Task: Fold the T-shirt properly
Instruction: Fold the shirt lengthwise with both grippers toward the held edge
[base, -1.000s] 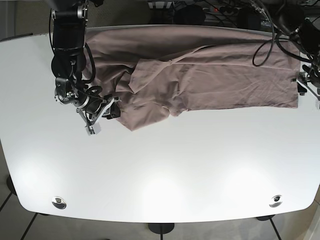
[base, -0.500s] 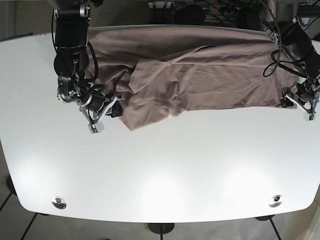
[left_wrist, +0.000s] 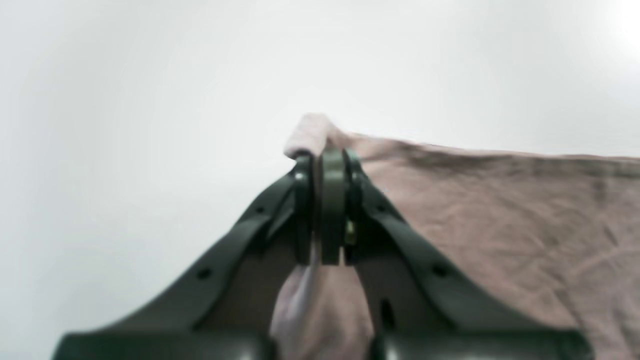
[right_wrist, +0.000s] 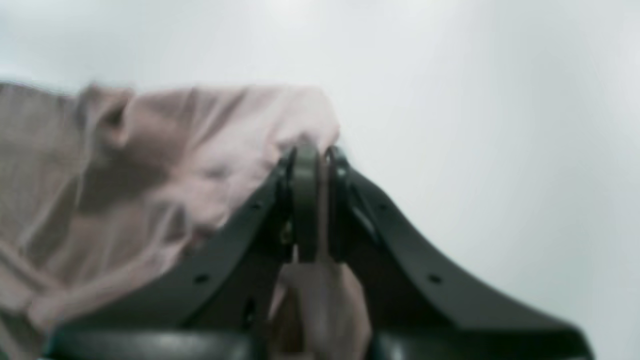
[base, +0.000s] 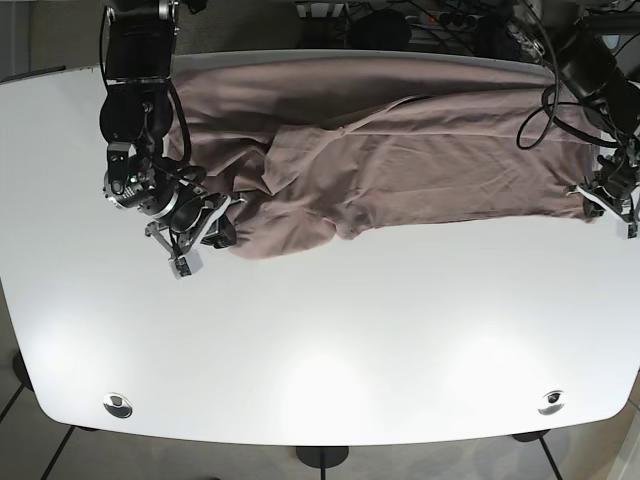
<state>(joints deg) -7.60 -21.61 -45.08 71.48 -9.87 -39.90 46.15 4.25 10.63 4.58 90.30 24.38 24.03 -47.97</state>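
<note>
The mauve T-shirt (base: 420, 150) lies spread across the far half of the white table (base: 330, 340), with folds bunched near its left end. My left gripper (base: 592, 200) is at the shirt's right front corner; in the left wrist view it (left_wrist: 327, 160) is shut on the T-shirt (left_wrist: 500, 210), with cloth poking out past the fingertips. My right gripper (base: 222, 222) is at the shirt's left front corner, and in the right wrist view it (right_wrist: 312, 155) is shut on the T-shirt (right_wrist: 165, 165) hem.
Cables (base: 540, 90) loop from the arm at the back right over the shirt's far corner. Two round metal fittings (base: 118, 405) sit near the table's front edge. Bare tabletop fills the near half.
The right gripper has risen slightly with the corner. The left gripper has moved a little outward to the right, stretching the front hem straighter.
</note>
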